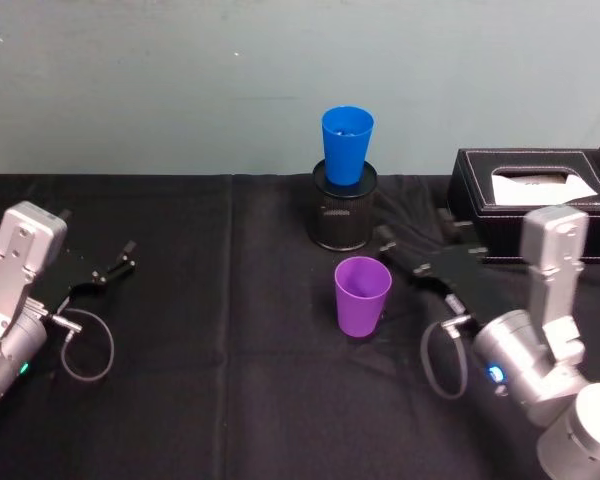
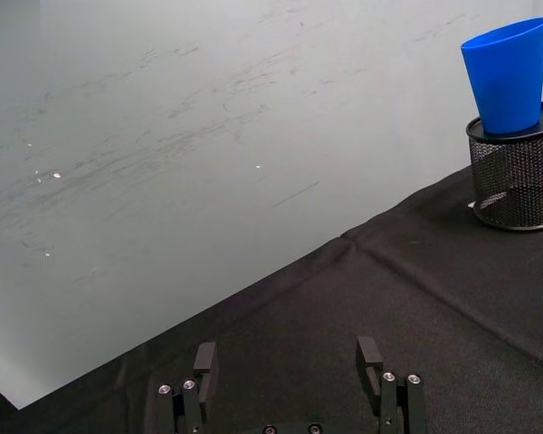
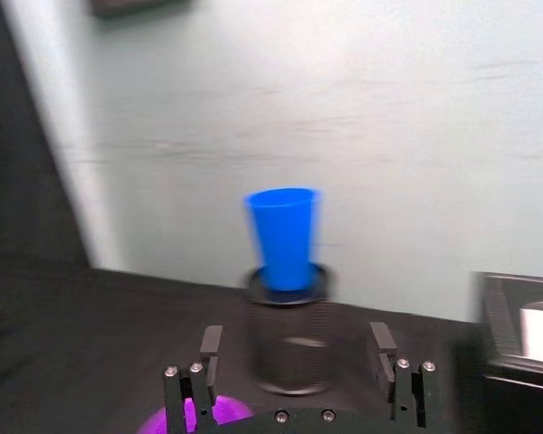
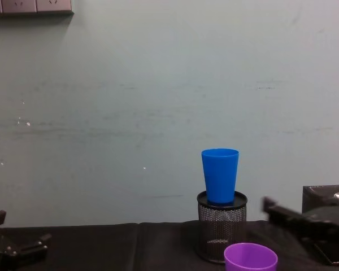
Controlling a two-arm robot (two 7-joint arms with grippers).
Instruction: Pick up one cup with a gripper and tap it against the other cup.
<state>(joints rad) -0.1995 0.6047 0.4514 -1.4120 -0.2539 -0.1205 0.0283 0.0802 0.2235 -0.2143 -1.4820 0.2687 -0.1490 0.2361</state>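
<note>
The purple cup (image 1: 361, 295) stands upright on the black cloth near the table's middle. Behind it the blue cup (image 1: 347, 145) sits upright on the closed top of an upturned black wire-mesh pen holder (image 1: 344, 212). My right gripper (image 1: 417, 234) hovers open just right of the purple cup, a little above its rim and apart from it. In the right wrist view its fingers (image 3: 380, 340) frame the mesh holder (image 3: 288, 348) and the blue cup (image 3: 285, 237), with the purple cup's rim (image 3: 192, 419) low beside one finger. At the far left my left gripper (image 1: 120, 262) rests open with nothing in it (image 2: 287, 357).
A black tissue box (image 1: 535, 200) stands at the back right, close behind the right arm. A pale wall rises directly behind the table. The chest view shows the blue cup (image 4: 220, 175) above the purple cup (image 4: 250, 257).
</note>
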